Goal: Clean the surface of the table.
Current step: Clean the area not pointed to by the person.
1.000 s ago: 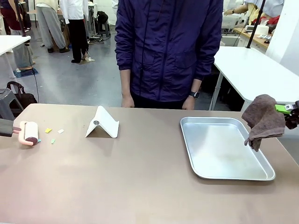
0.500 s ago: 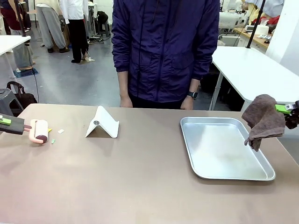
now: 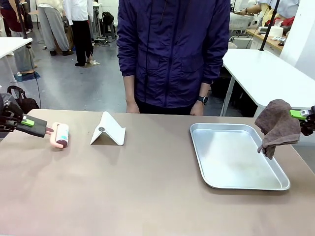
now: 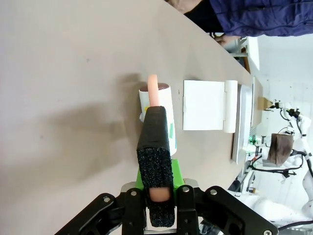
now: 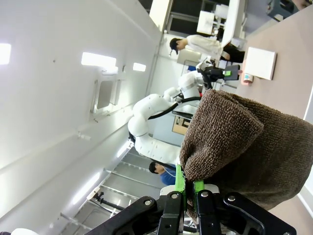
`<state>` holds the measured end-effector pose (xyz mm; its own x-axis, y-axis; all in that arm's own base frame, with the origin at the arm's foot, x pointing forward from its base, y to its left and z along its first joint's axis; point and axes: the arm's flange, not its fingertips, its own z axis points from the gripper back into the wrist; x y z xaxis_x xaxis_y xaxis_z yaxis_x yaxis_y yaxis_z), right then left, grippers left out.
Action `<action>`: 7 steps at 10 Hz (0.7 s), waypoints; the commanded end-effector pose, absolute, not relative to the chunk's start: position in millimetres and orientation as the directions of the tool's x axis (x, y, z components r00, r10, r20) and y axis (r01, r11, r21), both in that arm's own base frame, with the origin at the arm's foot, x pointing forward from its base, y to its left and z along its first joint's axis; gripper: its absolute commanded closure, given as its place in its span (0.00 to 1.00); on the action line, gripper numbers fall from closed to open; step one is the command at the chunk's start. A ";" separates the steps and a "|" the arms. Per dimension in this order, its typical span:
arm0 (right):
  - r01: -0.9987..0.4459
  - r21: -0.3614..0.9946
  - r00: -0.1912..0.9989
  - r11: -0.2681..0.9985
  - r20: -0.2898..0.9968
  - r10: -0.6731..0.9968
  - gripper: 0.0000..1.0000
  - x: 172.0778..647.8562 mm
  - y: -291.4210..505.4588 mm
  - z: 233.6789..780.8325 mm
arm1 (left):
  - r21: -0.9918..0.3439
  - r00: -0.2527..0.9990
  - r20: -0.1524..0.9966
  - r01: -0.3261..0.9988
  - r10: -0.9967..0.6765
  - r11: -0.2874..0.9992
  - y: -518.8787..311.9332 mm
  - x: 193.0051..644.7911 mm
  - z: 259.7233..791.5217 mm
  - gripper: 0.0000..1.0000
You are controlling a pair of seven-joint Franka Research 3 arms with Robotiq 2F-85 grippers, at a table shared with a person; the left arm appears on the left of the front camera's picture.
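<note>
The wide brown-taupe worktop [image 3: 147, 196] carries three things. A white folded stand [image 3: 108, 129] sits tent-like towards its far edge, left of the middle. Near the stand's left side a pink lint roller [image 3: 61, 134] is being moved over the surface by the left gripper. Well apart from the stand, to its right, a shiny rectangular metal tray [image 3: 236, 157] lies flat, reaching close to the worktop's right edge.

You have a grey floor [image 3: 74, 83] across the room, a white table [image 3: 266, 69] at right and a second white table [image 3: 9, 45] at far left. Bright strip lights [image 5: 98, 59] glow on a white surface [image 5: 44, 112], possibly the ceiling.
</note>
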<state>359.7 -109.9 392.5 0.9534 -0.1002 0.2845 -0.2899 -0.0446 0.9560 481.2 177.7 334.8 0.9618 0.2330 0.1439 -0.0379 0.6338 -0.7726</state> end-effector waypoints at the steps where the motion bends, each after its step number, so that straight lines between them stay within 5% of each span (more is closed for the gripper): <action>1: -0.296 0.953 0.953 -0.060 0.290 -0.090 0.93 360.9 -110.4 395.9 | -0.725 0.980 0.100 -0.046 0.171 0.687 160.0 478.2 321.6 0.78; 7: -0.296 0.953 0.953 -0.060 0.290 -0.090 0.93 360.9 -110.4 395.9 | -0.814 0.968 0.210 0.094 0.140 0.574 160.5 460.5 358.4 0.78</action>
